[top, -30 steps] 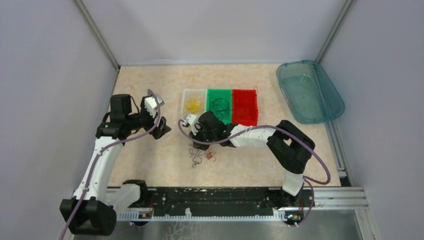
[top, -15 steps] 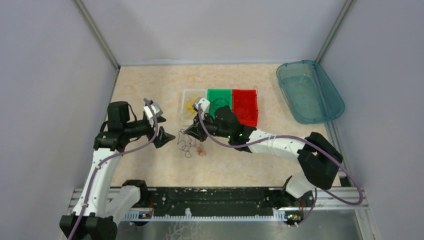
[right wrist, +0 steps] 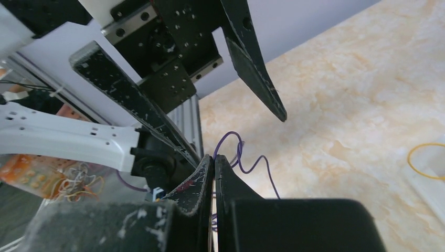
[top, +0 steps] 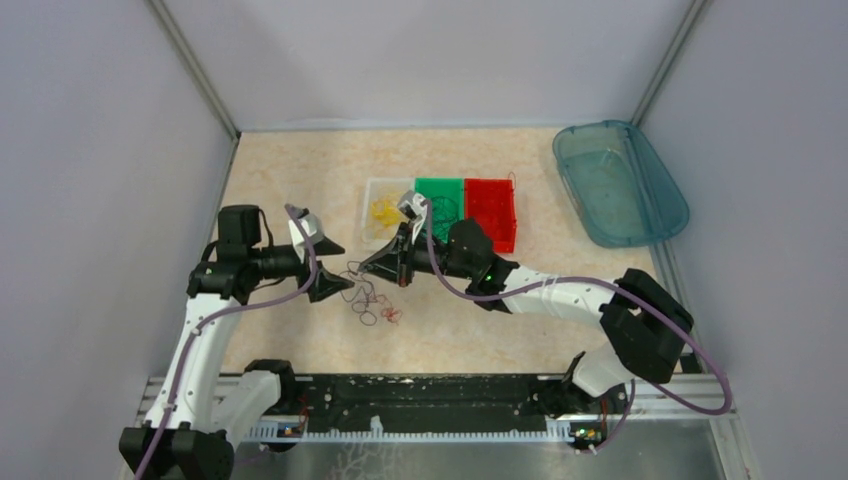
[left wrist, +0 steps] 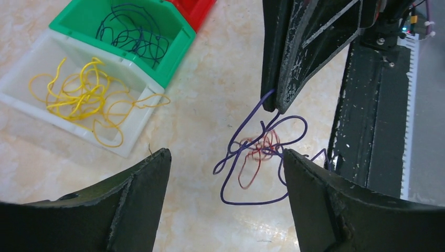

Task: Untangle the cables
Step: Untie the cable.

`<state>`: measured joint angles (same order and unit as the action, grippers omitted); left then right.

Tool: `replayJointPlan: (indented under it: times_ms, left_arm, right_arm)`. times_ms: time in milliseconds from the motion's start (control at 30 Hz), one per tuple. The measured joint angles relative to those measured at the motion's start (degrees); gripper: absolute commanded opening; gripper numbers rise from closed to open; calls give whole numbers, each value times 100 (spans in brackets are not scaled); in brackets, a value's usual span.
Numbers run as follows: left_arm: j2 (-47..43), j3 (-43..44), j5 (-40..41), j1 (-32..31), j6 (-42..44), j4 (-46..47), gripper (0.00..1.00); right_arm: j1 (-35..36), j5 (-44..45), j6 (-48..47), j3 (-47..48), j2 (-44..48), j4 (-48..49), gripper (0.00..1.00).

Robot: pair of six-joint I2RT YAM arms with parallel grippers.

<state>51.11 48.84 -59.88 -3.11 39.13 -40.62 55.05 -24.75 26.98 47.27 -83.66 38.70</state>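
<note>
The right gripper point(left wrist: 275, 105) is pinched shut on the top bend of a purple wire point(left wrist: 250, 121), holding it well above the bench point(top: 300, 160) on the side of the white bin point(left wrist: 63, 123) nearest the arm bases. The rest of the tangle hangs and trails below, with a red wire point(left wrist: 261, 149) knotted into the purple loops. The left gripper point(top: 340, 265) is spread wide and empty, its fingers to either side of the bundle and farther from the white bin than the right one. The main risk, as I judge it, is that the left gripper closes on both colours at once, or on the same purple strand. Pulling would then tighten the knot instead of opening it. A thin springy wire could also slip from the right pinch, or flick towards the white bin and catch the yellow wires point(left wrist: 78, 97) that spill over its rim. The two grippers are close together, so their tips could clash. The exact crossings inside the knot are too fine to read. It is also unclear how much of the tangle touches the bench, and the right wrist view shows only a short purple loop, the rest being hidden behind its own fingers.
</note>
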Motion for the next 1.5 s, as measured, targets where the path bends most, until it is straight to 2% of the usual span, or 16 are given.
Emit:
replayJointPlan:
  times_ms: [300,367,467,500,533,600,700,800,867,1033,1067,1133,1167,1367,1500]
  left_arm:
    - [-22,26,-466,-125,267,-216,61]
    - [-22,68,-555,-129,306,-267,43]
    - [-22,192,-688,-157,466,-485,11]
    - [-22,240,-721,-177,560,-568,3]
    - [-22,278,-730,-192,614,-651,0]
    - [-22,350,-756,-205,800,-831,0]
    - [-13,422,-745,-205,979,-1054,0]
    - [-7,542,-717,-205,1040,-1202,0]
    - [-4,695,-715,-205,1008,-1217,0]
    - [-48,1176,-782,-214,588,-990,0]
    - [-66,1235,-811,-223,476,-916,0]
    - [-105,1335,-885,-238,157,-688,0]
    - [-120,1370,-918,-238,15,-584,0]
    - [-214,1515,-1095,-245,-975,44,0]
    - [-219,1698,-1189,-264,-1447,304,0]
  right_arm:
    - [0,-470,437,0,0,468,0]
    - [0,-555,496,2,-2,520,0]
    - [2,-723,590,59,-48,553,0]
    - [2,-761,621,96,-83,562,0]
    - [2,-787,638,127,-105,570,0]
    - [2,-793,675,151,-122,590,5]
    - [2,-776,686,162,-122,588,43]
    - [-11,-629,667,153,-90,581,64]
    - [-33,-538,643,96,-33,664,72]
    - [-166,-511,444,-643,365,1204,76]
    - [-177,-535,391,-743,378,1292,80]
    - [-201,-595,282,-977,376,1453,95]
    - [-205,-621,240,-1093,376,1558,99]
    - [-192,-769,55,-1309,179,2249,99]
    - [-90,-855,-114,-1215,-81,2382,94]
